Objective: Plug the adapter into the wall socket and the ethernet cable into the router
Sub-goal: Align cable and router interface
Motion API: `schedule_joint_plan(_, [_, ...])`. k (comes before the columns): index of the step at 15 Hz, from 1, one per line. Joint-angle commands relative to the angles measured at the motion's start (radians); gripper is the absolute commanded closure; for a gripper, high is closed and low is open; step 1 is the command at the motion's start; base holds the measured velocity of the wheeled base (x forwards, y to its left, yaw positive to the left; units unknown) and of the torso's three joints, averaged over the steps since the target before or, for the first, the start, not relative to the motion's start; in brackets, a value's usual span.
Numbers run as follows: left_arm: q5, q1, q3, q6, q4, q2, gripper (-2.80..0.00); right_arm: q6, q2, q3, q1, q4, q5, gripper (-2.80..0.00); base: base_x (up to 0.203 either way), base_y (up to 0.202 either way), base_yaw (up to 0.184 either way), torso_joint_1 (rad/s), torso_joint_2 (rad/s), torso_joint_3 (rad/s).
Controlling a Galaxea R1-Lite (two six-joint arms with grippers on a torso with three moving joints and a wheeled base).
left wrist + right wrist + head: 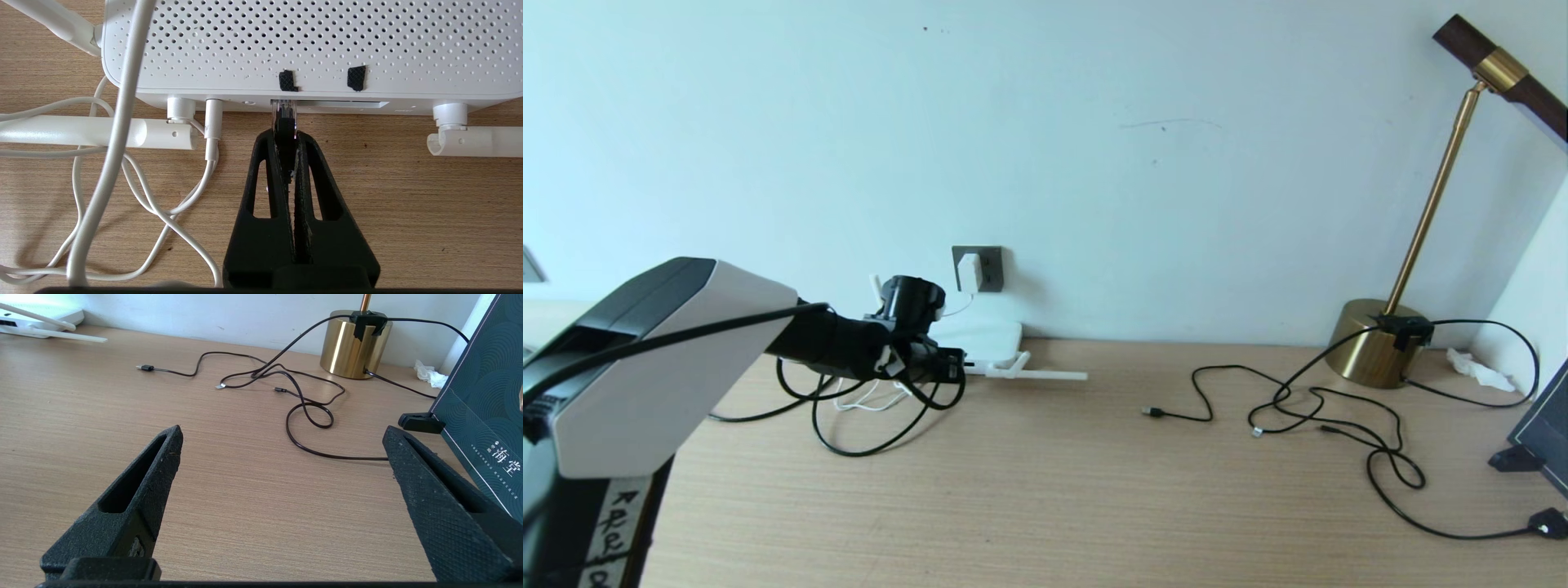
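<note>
The white adapter (969, 272) sits in the dark grey wall socket (988, 269) on the back wall. Below it lies the flat white router (984, 336) with some antennas folded down and one sticking up. My left gripper (286, 136) is shut on the ethernet cable's clear plug (284, 110), whose tip is at the router's (306, 45) port slot, beside the thin white cord's plug (213, 122). The black ethernet cable (866, 425) loops on the table under the left arm. My right gripper (282, 437) hangs open over bare table, out of the head view.
Thin black USB cables (1298, 400) sprawl across the right of the table. A brass lamp base (1368, 341) stands at the back right, with a dark box (486, 400) and a crumpled tissue (1478, 369) beside it. White cord loops (102, 171) lie by the router.
</note>
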Motion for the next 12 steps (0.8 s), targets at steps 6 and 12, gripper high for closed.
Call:
schedule_joint_plan(6, [0.001,0.0,-0.009,0.0,-0.001,0.0,0.0,-0.001,0.001,0.011,0.0,-0.001,0.001,-2.8,0.0,0.0,0.0,0.0,0.0,0.0])
schedule_joint_plan(12, [0.001,0.0,-0.009,0.0,-0.001,0.003,0.0,-0.001,0.001,0.011,0.0,-0.001,0.001,-2.8,0.0,0.0,0.0,0.0,0.0,0.0])
